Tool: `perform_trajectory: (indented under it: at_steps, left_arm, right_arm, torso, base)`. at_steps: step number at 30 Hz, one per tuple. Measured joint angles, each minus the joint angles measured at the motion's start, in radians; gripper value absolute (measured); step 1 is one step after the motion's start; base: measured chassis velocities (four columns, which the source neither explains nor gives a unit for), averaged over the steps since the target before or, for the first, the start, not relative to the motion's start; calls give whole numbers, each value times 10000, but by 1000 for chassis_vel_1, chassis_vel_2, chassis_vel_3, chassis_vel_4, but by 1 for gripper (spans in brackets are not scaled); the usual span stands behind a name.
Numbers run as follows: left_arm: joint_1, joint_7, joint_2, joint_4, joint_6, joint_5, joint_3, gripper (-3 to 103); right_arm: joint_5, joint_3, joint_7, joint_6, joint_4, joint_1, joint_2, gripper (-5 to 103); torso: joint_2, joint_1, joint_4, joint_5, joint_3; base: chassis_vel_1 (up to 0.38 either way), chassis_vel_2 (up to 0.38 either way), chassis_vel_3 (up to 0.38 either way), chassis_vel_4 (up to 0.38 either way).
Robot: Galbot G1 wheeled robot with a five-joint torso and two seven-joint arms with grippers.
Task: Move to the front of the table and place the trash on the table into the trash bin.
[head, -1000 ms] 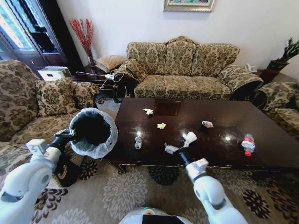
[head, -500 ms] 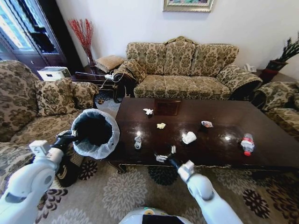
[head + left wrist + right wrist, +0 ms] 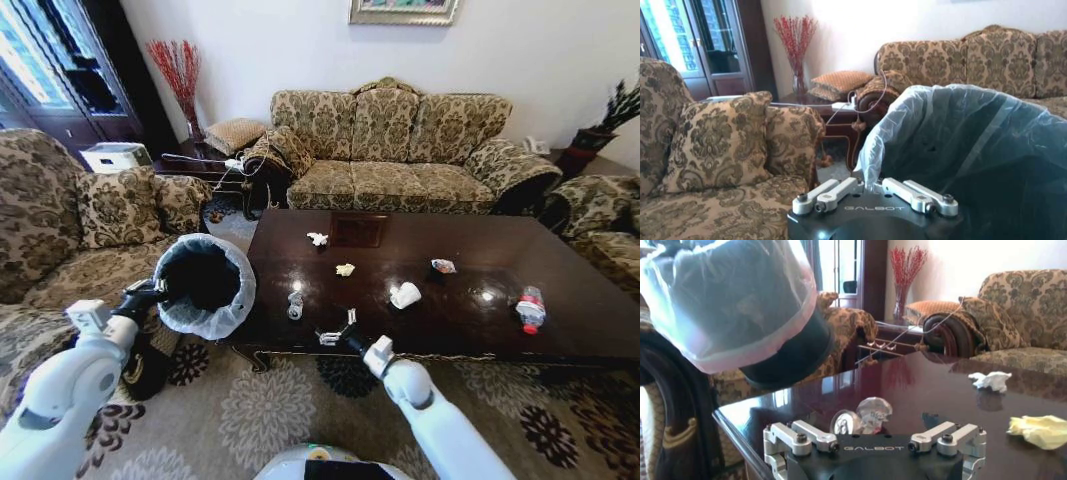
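Note:
The dark glossy table [image 3: 490,240] carries scattered trash: a white paper wad [image 3: 318,239], a yellowish wad [image 3: 345,269], a wrapper [image 3: 443,266], a paper cup [image 3: 405,295], a red-capped bottle [image 3: 530,308] and a small silvery crumpled piece [image 3: 296,304]. My right gripper [image 3: 335,331] hovers open over the table's front edge, just right of that silvery piece [image 3: 863,417], which lies right ahead of its spread fingers [image 3: 800,436]. My left gripper [image 3: 150,293] is shut on the bag-lined rim of the trash bin [image 3: 205,285], held at the table's left end. The bin's rim [image 3: 870,170] sits between the left fingers.
Patterned sofas stand at the left [image 3: 60,220], behind the table [image 3: 390,150] and at the right [image 3: 600,215]. A side table with cables [image 3: 215,165] fills the back left corner. A patterned carpet [image 3: 270,410] lies in front of the table.
My right gripper has drawn back from the paper cup and swung left along the front edge toward the silvery piece. The cup stays on the table. The bin has barely shifted.

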Motion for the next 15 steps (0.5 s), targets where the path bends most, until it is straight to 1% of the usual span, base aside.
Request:
perform_trajectory:
  at_steps: [2,3,5,7,9,15]
  left_arm:
    - [2,-3,15,2,0,-1,-8,2]
    - [13,-7,60,2,0,-10,-41,2]
    - [40,-10,98,2,-1,-19,-49,2]
    - [49,-12,108,2,-1,-21,-49,2]
    - [59,-13,151,2,0,-22,-49,2]
    - [58,-18,175,1,0,-31,-46,2]
  right_arm:
    - [-80,-35,35,32,-65,38,46,100]
    - [-385,-160,186,137,-297,171,218,100]
    - [-558,-383,530,152,-575,354,478,100]
    - [-561,-444,628,134,-627,395,538,100]
    - [-441,-686,850,16,-880,565,749,100]
    - [-158,-927,875,-57,-1402,884,982,100]
  torso:
    - [0,0,0,-1,0]
    - [1,-1,1,0,-1]
    - [2,0,0,0,0]
    - [2,0,1,0,0]
    - [2,0,1,1,0]
    - [2,0,1,2,0]
  base:
    - [0,0,0,0]
    - [0,0,0,0]
    - [0,0,0,0]
    - [0,0,0,0]
    - [0,0,0,0]
    - [0,0,0,0]
